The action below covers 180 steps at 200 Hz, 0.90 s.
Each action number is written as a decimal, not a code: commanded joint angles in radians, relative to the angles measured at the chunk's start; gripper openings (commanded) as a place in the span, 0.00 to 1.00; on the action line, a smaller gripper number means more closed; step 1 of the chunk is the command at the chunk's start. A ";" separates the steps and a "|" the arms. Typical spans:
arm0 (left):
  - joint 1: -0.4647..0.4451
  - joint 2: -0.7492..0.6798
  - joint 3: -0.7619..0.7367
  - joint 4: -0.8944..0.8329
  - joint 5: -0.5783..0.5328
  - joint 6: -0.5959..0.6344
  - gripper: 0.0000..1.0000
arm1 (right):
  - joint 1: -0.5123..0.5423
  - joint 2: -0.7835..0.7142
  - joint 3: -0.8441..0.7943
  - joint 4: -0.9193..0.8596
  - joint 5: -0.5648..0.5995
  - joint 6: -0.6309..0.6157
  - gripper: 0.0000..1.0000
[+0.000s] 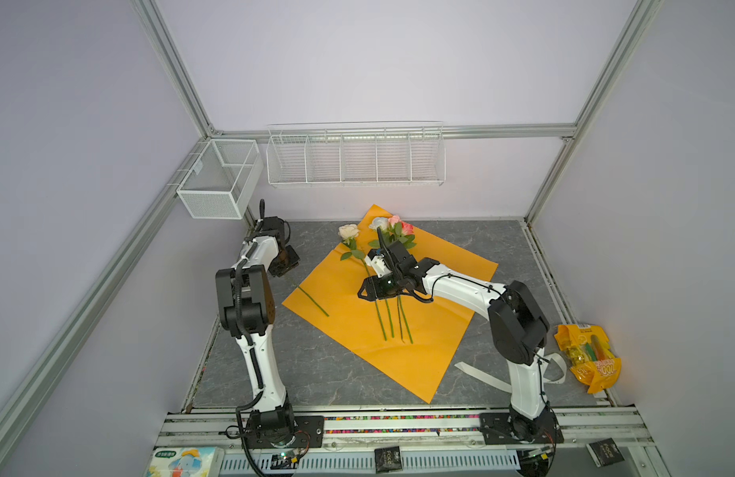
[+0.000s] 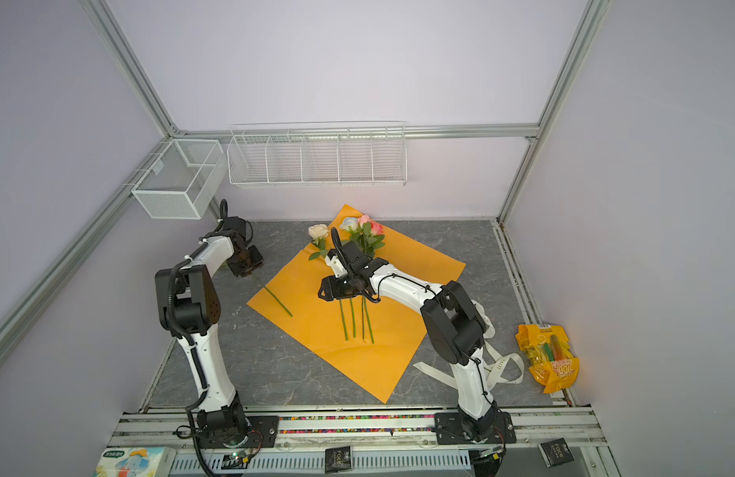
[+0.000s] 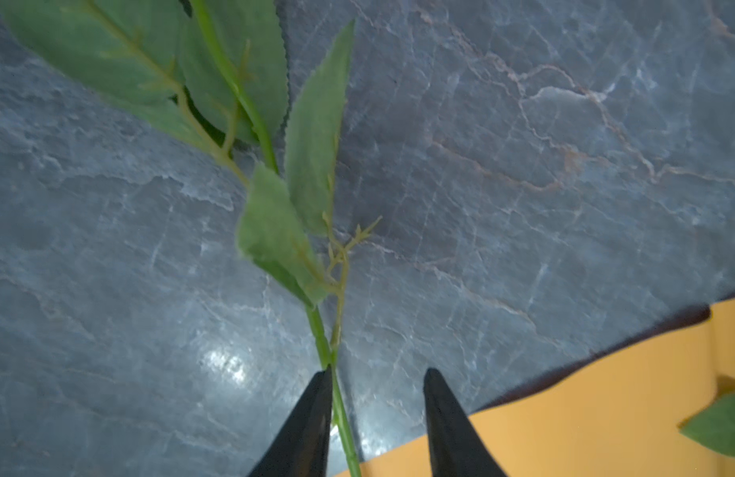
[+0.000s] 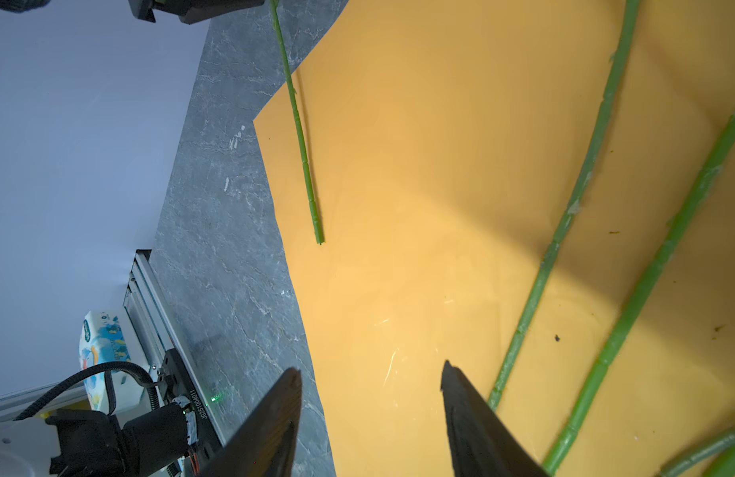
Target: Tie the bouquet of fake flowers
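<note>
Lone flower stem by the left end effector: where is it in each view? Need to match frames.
Both top views: lone stem runs from the left end effector across the left corner of the orange sheet.
Left wrist: lone stem between the open fingers, against one; leaves beyond.
Right wrist: lone stem crosses the sheet's edge, cut end on the sheet.
Shared landmark: the orange sheet, in all four.
</note>
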 commanded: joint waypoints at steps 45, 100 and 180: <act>0.004 0.060 0.063 -0.083 -0.040 0.005 0.39 | 0.000 0.006 0.019 -0.024 0.019 0.010 0.58; 0.004 0.090 0.076 -0.082 0.002 0.020 0.22 | -0.004 -0.078 -0.018 -0.067 0.120 -0.015 0.57; -0.105 -0.151 -0.054 -0.061 0.172 0.089 0.00 | -0.165 -0.464 -0.361 -0.046 0.344 0.101 0.58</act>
